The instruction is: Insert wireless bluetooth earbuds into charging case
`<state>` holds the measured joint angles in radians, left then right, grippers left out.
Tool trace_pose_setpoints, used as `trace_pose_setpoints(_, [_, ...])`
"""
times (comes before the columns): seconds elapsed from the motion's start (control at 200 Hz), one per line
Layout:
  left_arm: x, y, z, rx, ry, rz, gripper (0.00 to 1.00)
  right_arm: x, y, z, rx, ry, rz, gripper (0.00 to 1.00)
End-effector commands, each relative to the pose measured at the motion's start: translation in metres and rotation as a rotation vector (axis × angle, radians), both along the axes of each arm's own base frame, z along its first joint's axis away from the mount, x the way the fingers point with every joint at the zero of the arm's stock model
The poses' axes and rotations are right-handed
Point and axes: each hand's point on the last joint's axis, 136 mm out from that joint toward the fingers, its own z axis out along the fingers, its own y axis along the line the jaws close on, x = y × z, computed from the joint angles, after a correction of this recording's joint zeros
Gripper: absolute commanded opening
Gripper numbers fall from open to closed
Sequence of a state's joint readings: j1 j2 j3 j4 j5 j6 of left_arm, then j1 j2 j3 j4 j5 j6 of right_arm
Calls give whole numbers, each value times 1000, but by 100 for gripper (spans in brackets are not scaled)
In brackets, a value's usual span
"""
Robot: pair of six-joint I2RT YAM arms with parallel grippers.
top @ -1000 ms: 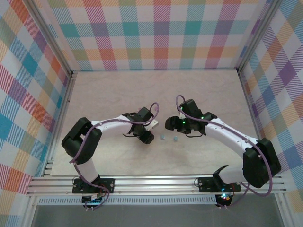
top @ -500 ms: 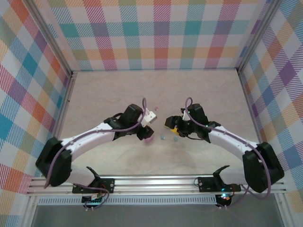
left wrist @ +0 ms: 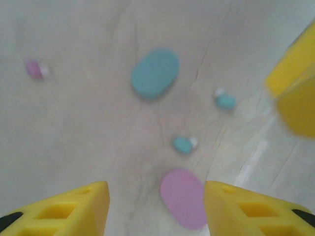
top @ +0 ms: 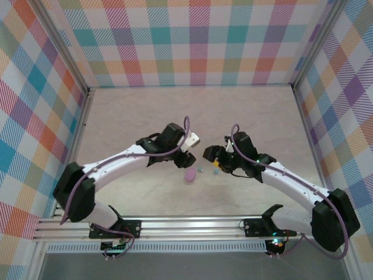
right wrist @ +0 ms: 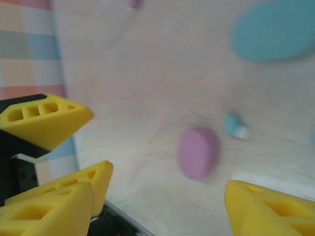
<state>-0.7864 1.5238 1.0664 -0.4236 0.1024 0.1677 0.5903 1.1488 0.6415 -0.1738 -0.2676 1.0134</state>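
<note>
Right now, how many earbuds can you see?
3. One light blue earbud between the pink case and blue case, another beside them, one pinkish earbud farther off. More may be hidden.

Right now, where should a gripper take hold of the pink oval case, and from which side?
Grip the pink oval case across its narrow width, a finger on each long side, coming straight down. It lies flat and low, so only its side edges offer a pinch. The open left gripper looks lined up that way; a light blue earbud sits off its far end.
</note>
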Motion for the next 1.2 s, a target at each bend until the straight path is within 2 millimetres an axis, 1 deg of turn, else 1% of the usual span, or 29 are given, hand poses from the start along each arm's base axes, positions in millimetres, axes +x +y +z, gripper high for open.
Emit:
trace_pose_setpoints(0.0, [-19, 26, -48, 175, 227, 214, 56, -7, -31, -29, -87, 105, -97, 71])
trace_pose_setpoints(0.04, [-23, 24, -57, 179, 281, 257, 56, -7, -37, -32, -96, 110, -109, 71])
trace_pose_setpoints(0.085, [-26, 20, -61, 154, 325, 309, 57, -7, -44, -33, -108, 114, -115, 71])
trace_pose_setpoints(0.215, [-27, 14, -63, 83, 390, 468, 61, -5, -56, -30, -131, 105, -111, 71])
trace_pose_setpoints(0.345, [-34, 1, -62, 101, 383, 490, 64, -4, -58, -28, -132, 93, -106, 72])
trace_pose_setpoints(0.455, [-39, 1, -72, 174, 364, 507, 64, -5, -56, -29, -128, 97, -94, 71])
trace_pose_setpoints(0.565, [-38, 5, -83, 239, 322, 544, 60, -7, -56, -30, -130, 100, -83, 72])
trace_pose_setpoints(0.675, [-34, 16, -94, 299, 278, 575, 58, -7, -57, -29, -131, 94, -84, 72])
trace_pose_setpoints(0.74, [-35, 14, -102, 304, 290, 562, 58, -7, -58, -28, -130, 90, -83, 72])
trace_pose_setpoints(0.83, [-38, 9, -111, 306, 313, 541, 54, -6, -58, -25, -127, 83, -85, 72])
trace_pose_setpoints(0.875, [-37, 9, -112, 311, 309, 532, 49, -6, -58, -25, -126, 80, -86, 72])
trace_pose_setpoints(0.985, [-36, 6, -107, 295, 292, 490, 34, -4, -56, -23, -109, 73, -89, 72])
trace_pose_setpoints(1.05, [-36, 1, -98, 264, 282, 445, 30, -1, -52, -19, -62, 61, -90, 72])
trace_pose_setpoints(1.115, [-37, -5, -86, 215, 268, 382, 27, 4, -44, -10, 16, 33, -81, 71])
trace_pose_setpoints(1.195, [-39, -17, -58, 112, 258, 278, 25, 10, -34, 5, 94, -15, -65, 70])
